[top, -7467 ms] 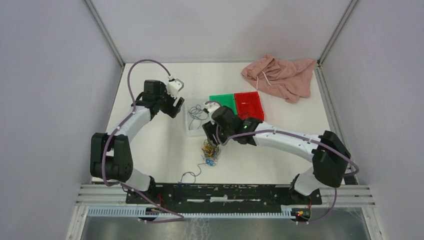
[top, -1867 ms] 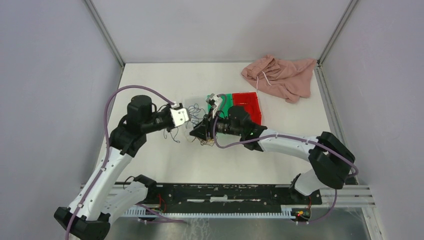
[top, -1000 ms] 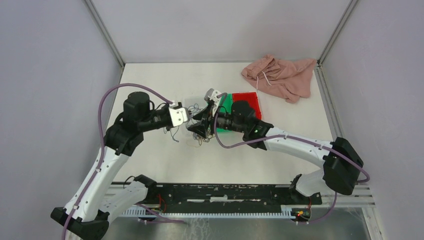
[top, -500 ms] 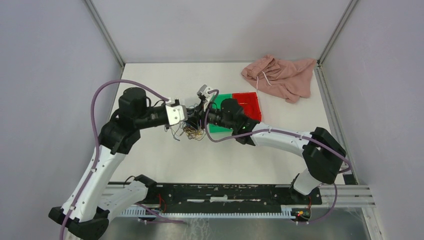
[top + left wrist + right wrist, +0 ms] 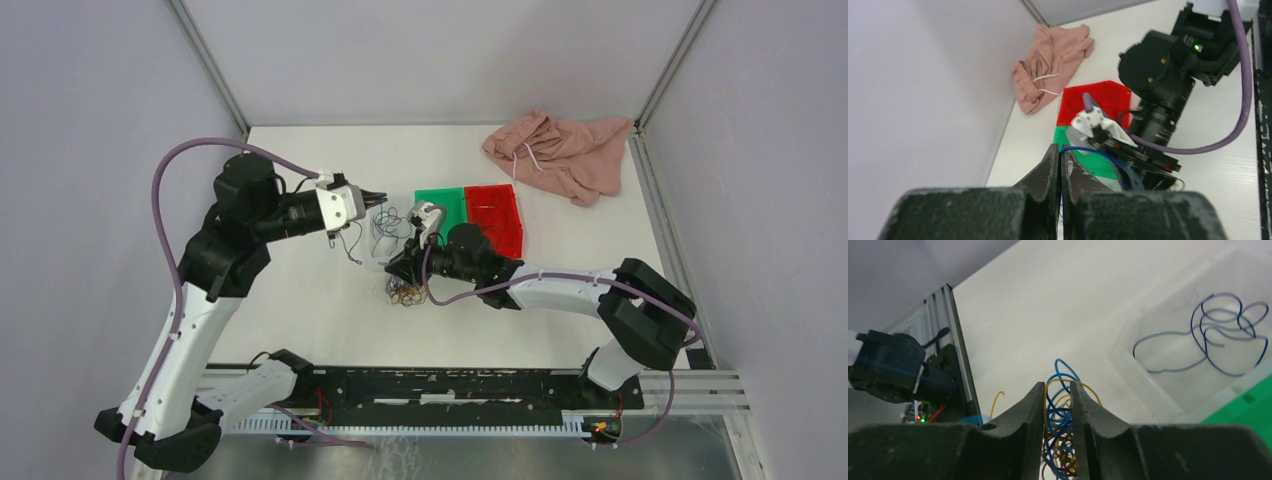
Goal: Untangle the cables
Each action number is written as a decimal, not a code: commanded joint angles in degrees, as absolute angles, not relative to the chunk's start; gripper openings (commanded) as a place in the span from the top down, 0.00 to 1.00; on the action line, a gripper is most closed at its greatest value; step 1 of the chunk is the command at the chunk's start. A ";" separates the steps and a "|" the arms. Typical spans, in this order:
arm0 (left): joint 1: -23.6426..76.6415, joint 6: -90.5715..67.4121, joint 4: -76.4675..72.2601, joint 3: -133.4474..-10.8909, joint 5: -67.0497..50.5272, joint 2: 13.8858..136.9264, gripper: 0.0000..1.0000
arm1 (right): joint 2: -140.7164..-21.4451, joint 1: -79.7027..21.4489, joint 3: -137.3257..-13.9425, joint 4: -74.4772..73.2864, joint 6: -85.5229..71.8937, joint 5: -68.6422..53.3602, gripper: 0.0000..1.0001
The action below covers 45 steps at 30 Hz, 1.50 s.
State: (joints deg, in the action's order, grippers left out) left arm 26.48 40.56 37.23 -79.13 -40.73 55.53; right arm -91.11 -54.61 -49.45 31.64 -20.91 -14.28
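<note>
Blue and yellow-orange strands make up the cables (image 5: 403, 293), a small clump over the white table (image 5: 320, 300), just beside the near edge of a clear bin (image 5: 1173, 320). The right gripper (image 5: 1056, 385) reaches down onto the clump, its jaws drawn close with only a narrow slit between them. Blue and yellow loops are pinched in that slit and spill out beyond the fingertips. Whether the bottom of the clump rests on the table cannot be told. The left gripper (image 5: 1059, 152) is raised to the left of the clear bin, well apart from the clump. Its jaws are pressed together on a single blue wire (image 5: 1088, 149), which arcs away from the tips towards the right arm's wrist. Another loose blue cable (image 5: 1220, 332) lies coiled inside the clear bin. A green bin (image 5: 443, 201) and a red bin (image 5: 497, 210) sit side by side, touching, just right of the clear one. A pink cloth (image 5: 560, 150) lies crumpled at the far right corner.
</note>
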 commanded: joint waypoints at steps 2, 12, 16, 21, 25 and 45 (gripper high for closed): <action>26.75 37.27 31.34 -85.32 -42.21 56.64 0.97 | -86.82 -54.76 -44.26 33.33 -23.85 -11.38 0.69; 26.72 32.98 19.51 -89.20 -37.21 59.35 0.97 | -86.14 -55.46 -39.48 35.07 -28.80 -8.18 0.63; 26.72 30.93 17.95 -84.41 -34.17 59.33 0.97 | -83.50 -55.47 -39.82 33.33 -28.82 -6.18 0.60; 26.80 23.35 13.12 -75.57 -22.25 59.04 0.97 | -77.52 -55.39 -41.66 24.66 -26.55 0.23 0.60; 26.76 19.38 11.86 -69.97 -11.60 60.13 0.97 | -73.43 -55.25 -44.10 15.12 -24.29 8.63 0.60; 26.15 1.58 -9.67 -62.66 1.04 79.40 0.97 | -65.34 -49.90 -44.59 6.61 -23.07 18.09 0.63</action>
State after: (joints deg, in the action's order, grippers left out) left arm 26.57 7.86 -2.31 -61.52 -2.76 75.61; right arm -67.55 -50.48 -42.96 5.63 -23.70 15.86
